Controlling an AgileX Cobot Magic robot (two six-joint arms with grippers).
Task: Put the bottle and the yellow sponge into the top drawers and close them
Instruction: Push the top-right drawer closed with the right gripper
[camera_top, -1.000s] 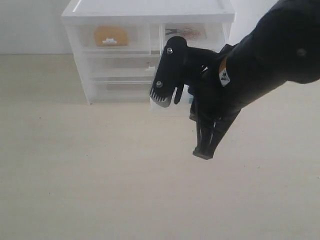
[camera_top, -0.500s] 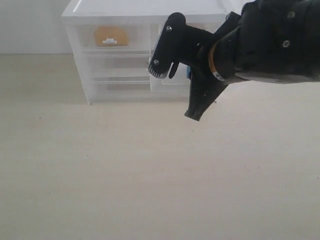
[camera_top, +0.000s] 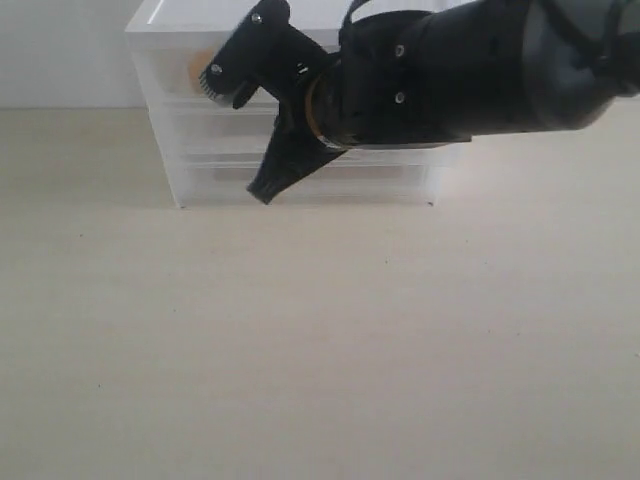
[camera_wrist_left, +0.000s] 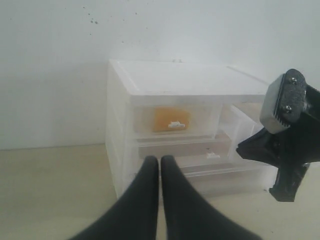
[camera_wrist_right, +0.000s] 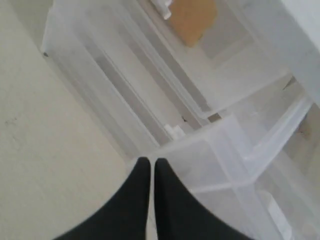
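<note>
Yellow foam behind translucent plastic: yellow sponge (camera_wrist_left: 170, 119) already inside the left one of the top drawers (camera_wrist_left: 206, 118) of the drawer cabinet (camera_wrist_left: 190, 80), that drawer's front flush with the cabinet face. On the cabinet's right half, right top drawer (camera_wrist_right: 200, 170) jutting forward, not yet home. No sign of the bottle anywhere; probably inside that jutting drawer, but impossible to tell through the cloudy walls. Clenched on nothing, the right end effector (camera_wrist_right: 151, 162), tips pressed together off to the left of the jutting drawer, not at its front wall. Likewise clenched and empty, the left end effector (camera_wrist_left: 160, 161), hanging in front of the cabinet and well apart from it. Looks like the closing step for the right drawer, with loading apparently done. Next: push straight toward the cabinet with the shut tips, centred on the front wall, until level with the sponge drawer's face. Avoid skewing the drawer in its slot or shoving the light cabinet back across the surface (camera_top: 300, 350).
</note>
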